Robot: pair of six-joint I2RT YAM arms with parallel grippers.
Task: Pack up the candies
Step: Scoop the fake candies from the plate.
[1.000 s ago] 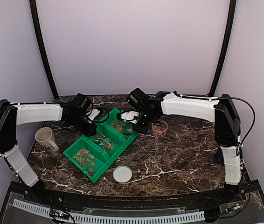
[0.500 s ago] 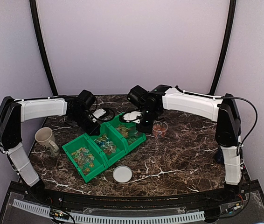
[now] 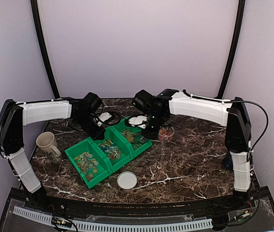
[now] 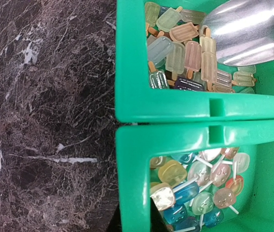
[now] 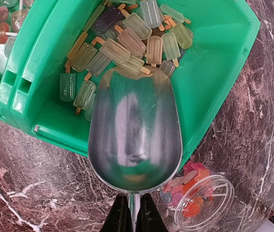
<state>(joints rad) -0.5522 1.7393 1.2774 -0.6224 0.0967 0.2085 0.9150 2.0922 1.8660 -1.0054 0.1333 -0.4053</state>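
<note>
The candies fill a green three-compartment bin [image 3: 100, 169]: mixed pieces [image 3: 87, 163], lollipop shapes [image 3: 109, 147] and popsicle shapes [image 3: 129, 136]. My left gripper [image 3: 97, 131] is shut on the bin's rim [image 4: 132, 145], one finger on each side of the wall beside the lollipop candies [image 4: 200, 188]. My right gripper [image 3: 149, 129] is shut on the handle of a metal scoop [image 5: 134, 140]. The scoop is empty and hangs over the popsicle candies [image 5: 127, 43]. A clear jar [image 5: 209, 198] holding some red and orange candies stands right of the bin [image 5: 219, 67].
A beige mug [image 3: 47, 144] stands left of the bin. A white round lid [image 3: 127, 180] lies in front of the bin. The clear jar [image 3: 165, 134] is close to my right gripper.
The bin has turned and shifted a little to the right with my left gripper on its rim. My right gripper with the scoop has moved slightly right over the far compartment.
</note>
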